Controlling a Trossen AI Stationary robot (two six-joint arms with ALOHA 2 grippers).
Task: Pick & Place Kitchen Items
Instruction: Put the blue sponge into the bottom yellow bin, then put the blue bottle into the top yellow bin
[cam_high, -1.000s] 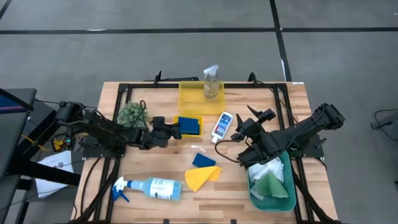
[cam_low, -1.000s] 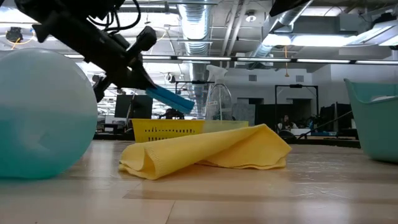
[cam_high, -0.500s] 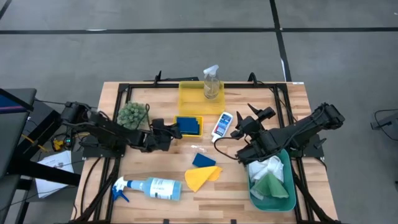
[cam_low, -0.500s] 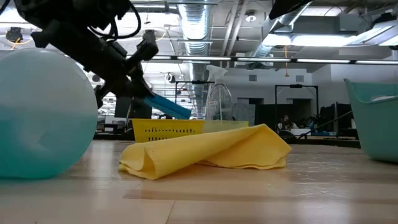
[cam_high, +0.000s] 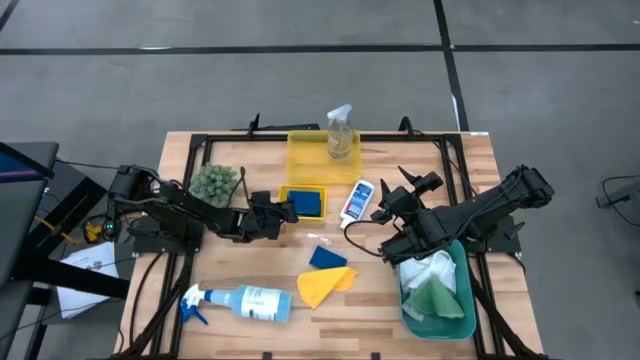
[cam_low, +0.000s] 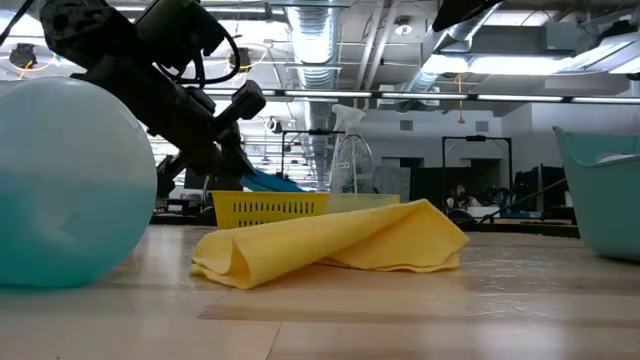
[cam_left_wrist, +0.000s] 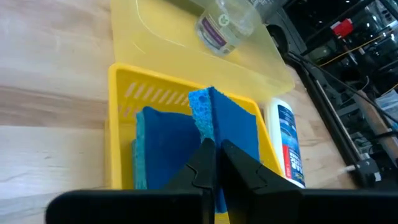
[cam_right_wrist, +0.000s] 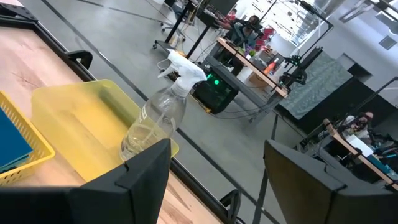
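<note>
My left gripper (cam_high: 281, 210) was clamped tight on a blue sponge (cam_left_wrist: 227, 127), my fingers (cam_left_wrist: 202, 163) pinching its thin edge so it stood upright over the slotted yellow basket (cam_left_wrist: 117, 118). A second blue sponge (cam_left_wrist: 163, 146) lay flat in that basket, just beside the one I held. In the low view the held sponge (cam_low: 268, 182) hung tilted just above the basket's rim (cam_low: 268, 208).

My right gripper (cam_high: 390, 207) waited with its fingers wide apart and empty, hovering beside the small white bottle (cam_high: 357, 202), which lay on the table just right of the basket.

The clear spray bottle (cam_high: 340, 131) stood upright on the flat yellow tray (cam_high: 305, 152) at the far edge. Nearer, a third blue sponge (cam_high: 326, 258) touched the yellow cloth (cam_high: 322, 285), and the blue-white spray bottle (cam_high: 240, 302) lay on its side to their left. White and green cloths (cam_high: 432, 292) sat in the teal bin (cam_high: 408, 318) under my right arm
</note>
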